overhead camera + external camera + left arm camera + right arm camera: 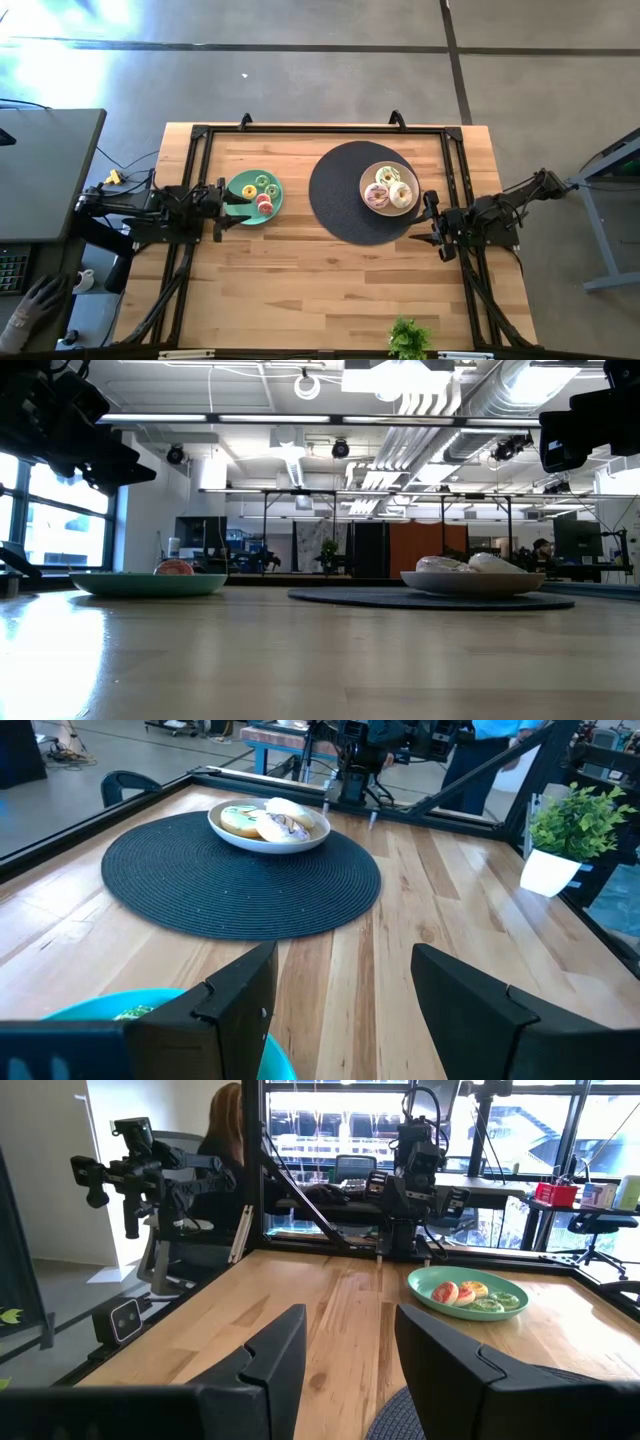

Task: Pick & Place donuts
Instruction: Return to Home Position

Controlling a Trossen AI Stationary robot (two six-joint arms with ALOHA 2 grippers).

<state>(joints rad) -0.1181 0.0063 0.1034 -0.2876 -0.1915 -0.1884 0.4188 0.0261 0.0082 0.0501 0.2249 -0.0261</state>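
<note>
1. Nearest the lens we see the left gripper (345,970), fingers spread and empty, at the edge of the teal plate (238,188).
2. We find the small donuts (263,193) on that plate and three large donuts (391,189) on the white plate (365,178).
3. The white plate sits on a dark round mat (335,200).
4. The right gripper (432,222) hangs beside the mat, released and empty.

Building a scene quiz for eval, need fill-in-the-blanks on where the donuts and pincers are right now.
1. The shallow white plate on the round dark woven mat holds ___ large iced donuts.
2. The tiny donuts lie on the teal plate beside the ___ pincer.
3. The left pincer and right pincer are both ___.
Missing: three; left; open.
</note>
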